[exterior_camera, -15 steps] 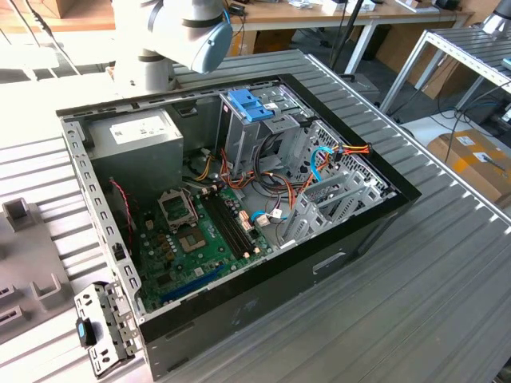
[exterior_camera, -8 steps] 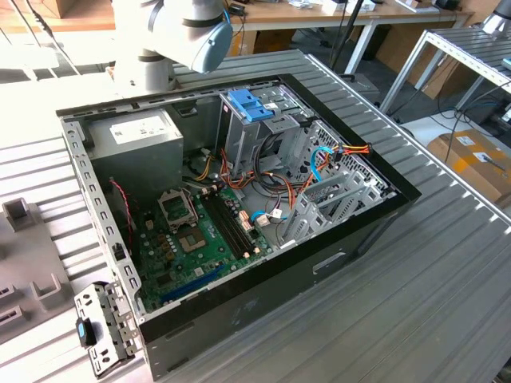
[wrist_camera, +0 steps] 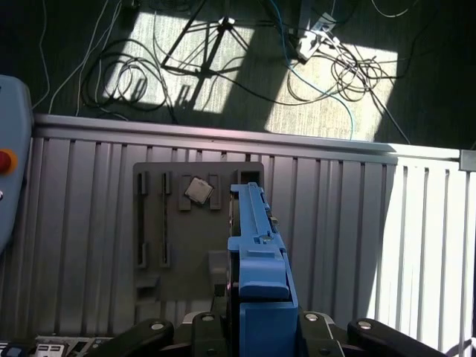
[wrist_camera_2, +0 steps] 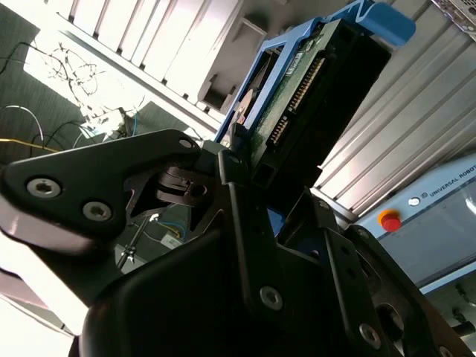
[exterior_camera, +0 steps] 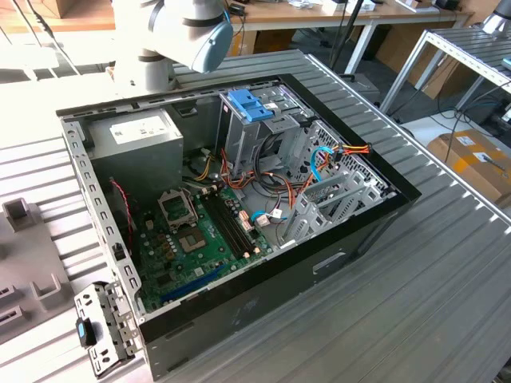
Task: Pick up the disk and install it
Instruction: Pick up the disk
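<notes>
My gripper (wrist_camera_2: pixel 274 190) is shut on the disk (wrist_camera_2: pixel 312 89), a flat dark drive in bright blue rails, with its connector row and green board edge showing. In the first wrist view the disk (wrist_camera: pixel 257 253) stands edge-on out of the gripper (wrist_camera: pixel 256 318), lifted well above a grey parts tray (wrist_camera: pixel 149 282) on the ribbed table. The black fingers (wrist_camera_2: pixel 236 167) clamp the drive's near end. The exterior view has the arm (exterior_camera: pixel 188 28) at the back, behind the open computer case (exterior_camera: pixel 263 279).
Inside the case sit a grey power-supply box (exterior_camera: pixel 136 140), a green motherboard (exterior_camera: pixel 200 239), a drive cage with a blue bracket (exterior_camera: pixel 250 104) and loose cables (exterior_camera: pixel 319 159). A square chip (wrist_camera: pixel 198 190) lies on the grey tray. Cables run over the floor (wrist_camera: pixel 327 59).
</notes>
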`<state>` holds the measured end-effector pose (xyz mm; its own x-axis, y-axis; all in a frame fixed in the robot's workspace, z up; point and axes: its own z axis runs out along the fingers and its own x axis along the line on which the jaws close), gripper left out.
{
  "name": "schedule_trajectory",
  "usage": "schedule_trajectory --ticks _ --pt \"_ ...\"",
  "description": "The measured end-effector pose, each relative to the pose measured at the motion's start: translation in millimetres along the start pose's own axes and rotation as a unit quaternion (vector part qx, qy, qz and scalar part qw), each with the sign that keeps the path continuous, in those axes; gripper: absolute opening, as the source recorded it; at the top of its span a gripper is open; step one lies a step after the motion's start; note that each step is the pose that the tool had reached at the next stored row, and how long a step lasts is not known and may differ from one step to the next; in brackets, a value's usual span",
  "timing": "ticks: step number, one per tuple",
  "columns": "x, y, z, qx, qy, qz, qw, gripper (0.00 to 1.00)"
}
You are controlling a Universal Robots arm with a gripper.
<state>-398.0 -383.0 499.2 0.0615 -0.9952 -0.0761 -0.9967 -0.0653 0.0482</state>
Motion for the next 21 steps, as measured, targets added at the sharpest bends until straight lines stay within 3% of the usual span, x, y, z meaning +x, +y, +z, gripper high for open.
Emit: schedule_trajectory --ticks 21 --pt "2.9 -16.1 0.1 0.0000 0.0000 0.000 1.00000 0.37"
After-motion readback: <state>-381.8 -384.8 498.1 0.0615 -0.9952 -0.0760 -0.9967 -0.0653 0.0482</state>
